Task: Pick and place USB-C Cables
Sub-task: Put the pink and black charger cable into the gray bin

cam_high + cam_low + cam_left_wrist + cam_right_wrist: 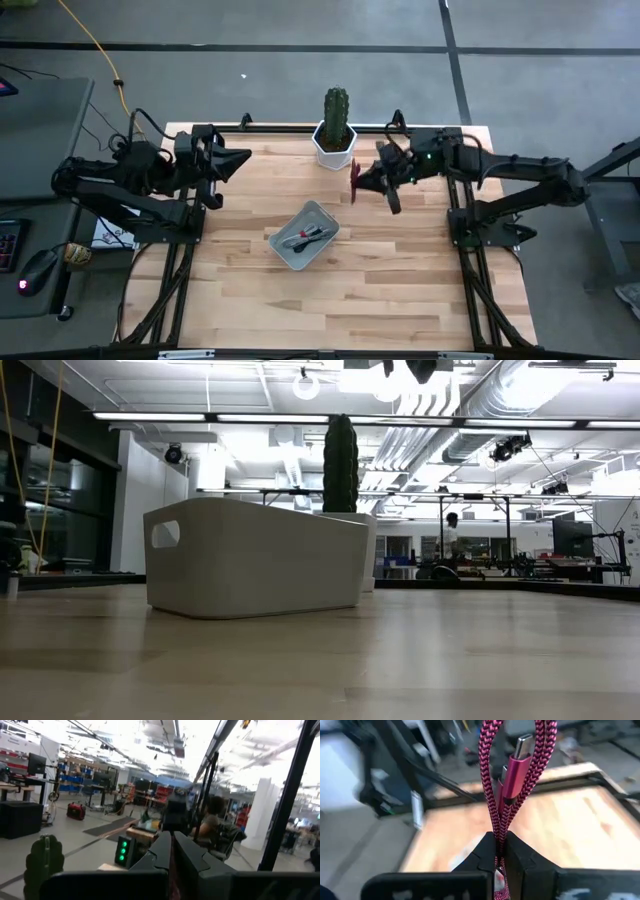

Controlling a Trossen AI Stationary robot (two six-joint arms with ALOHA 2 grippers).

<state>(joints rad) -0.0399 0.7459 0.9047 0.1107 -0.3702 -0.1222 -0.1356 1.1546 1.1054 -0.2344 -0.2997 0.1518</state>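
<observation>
Right end effector (499, 851) pinched shut on dark red USB-C cable (496, 785), up high at 2 o'clock from grey bin (283, 246) | left end effector (240, 160) shut, empty, waiting | risk: thin pinch, loop could slip, miss bin, land on desk (400, 290)
</observation>
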